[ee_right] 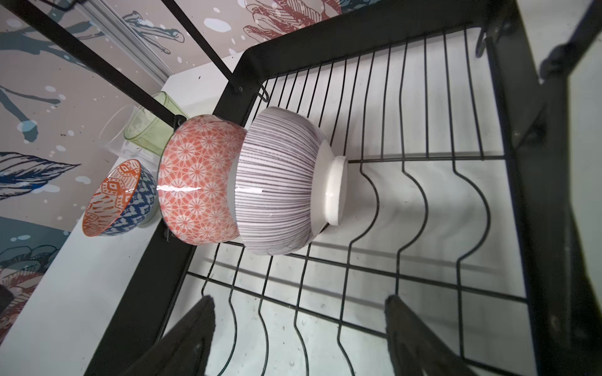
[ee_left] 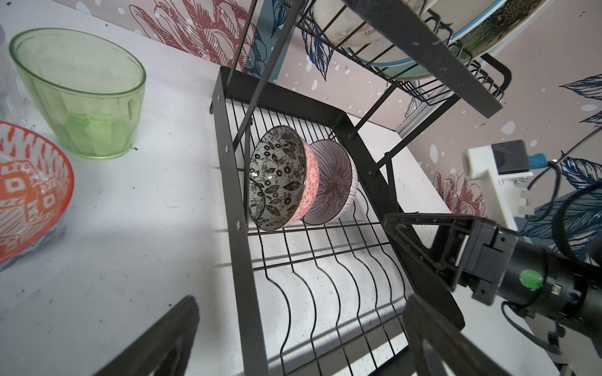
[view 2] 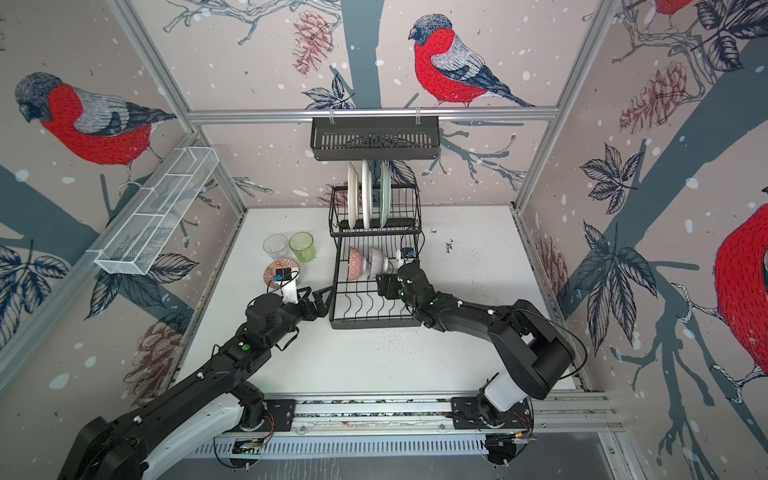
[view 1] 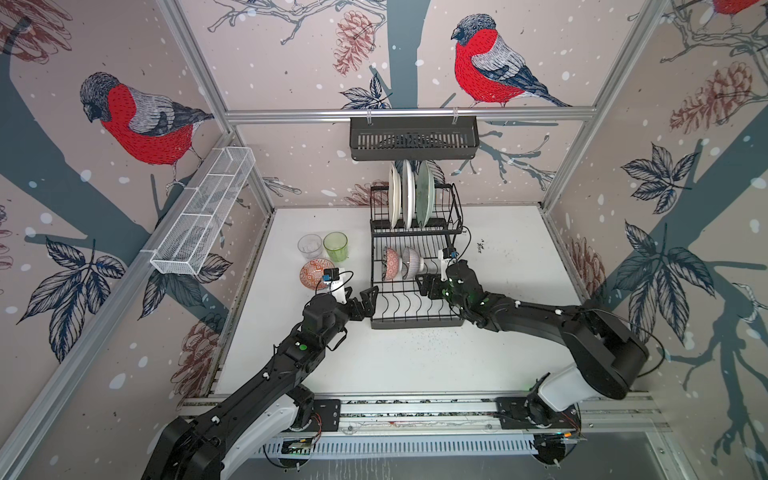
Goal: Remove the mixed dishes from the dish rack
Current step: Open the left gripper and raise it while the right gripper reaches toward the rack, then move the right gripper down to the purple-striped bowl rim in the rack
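Note:
The black dish rack [view 1: 415, 323] stands mid-table. Its upper level holds a cream plate [view 1: 393, 195], a white plate [view 1: 408, 195] and a pale green plate [view 1: 424, 195] on edge. Two bowls lean together on the lower level, a coral one [ee_right: 198, 182] and a striped one [ee_right: 280, 182]. Left of the rack on the table stand an orange-and-blue bowl [view 1: 316, 274], a green ribbed glass [view 1: 336, 246] and a clear glass [view 1: 310, 247]. My left gripper [view 1: 370, 297] hangs open at the rack's left front edge. My right gripper [ee_right: 299, 301] is open over the lower wires, facing the striped bowl's foot and not touching it.
A slotted black shelf basket [view 1: 413, 139] hangs on the back rail just above the plates. A long white mesh basket [view 1: 203, 212] runs along the left wall. White table [view 1: 511, 257] stretches right of the rack.

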Controlling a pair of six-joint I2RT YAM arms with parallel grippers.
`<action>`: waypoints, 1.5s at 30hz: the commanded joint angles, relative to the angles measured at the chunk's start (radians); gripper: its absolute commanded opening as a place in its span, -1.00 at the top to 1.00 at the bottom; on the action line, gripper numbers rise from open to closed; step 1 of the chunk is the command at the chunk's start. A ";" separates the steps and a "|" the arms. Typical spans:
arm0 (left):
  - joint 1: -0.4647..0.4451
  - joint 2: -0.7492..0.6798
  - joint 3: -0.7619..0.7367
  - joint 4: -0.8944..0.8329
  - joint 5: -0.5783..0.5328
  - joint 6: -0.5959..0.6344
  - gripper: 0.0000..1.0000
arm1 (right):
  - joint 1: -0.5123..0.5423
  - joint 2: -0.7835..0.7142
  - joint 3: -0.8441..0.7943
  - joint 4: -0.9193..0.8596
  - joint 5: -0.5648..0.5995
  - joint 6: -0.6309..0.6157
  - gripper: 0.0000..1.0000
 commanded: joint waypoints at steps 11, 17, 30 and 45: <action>0.001 -0.070 -0.065 0.073 -0.128 0.011 -0.96 | -0.032 0.106 0.013 0.163 -0.095 -0.017 -0.81; 0.002 -0.052 -0.059 0.077 -0.114 0.008 -0.96 | -0.034 0.113 -0.001 0.202 -0.122 -0.029 -0.85; 0.001 -0.035 -0.055 0.066 -0.125 -0.003 -0.96 | -0.036 0.158 0.051 0.179 -0.111 -0.073 -0.93; 0.000 -0.011 -0.045 0.067 -0.101 -0.009 -0.95 | -0.038 0.238 0.150 0.105 -0.105 -0.094 -0.66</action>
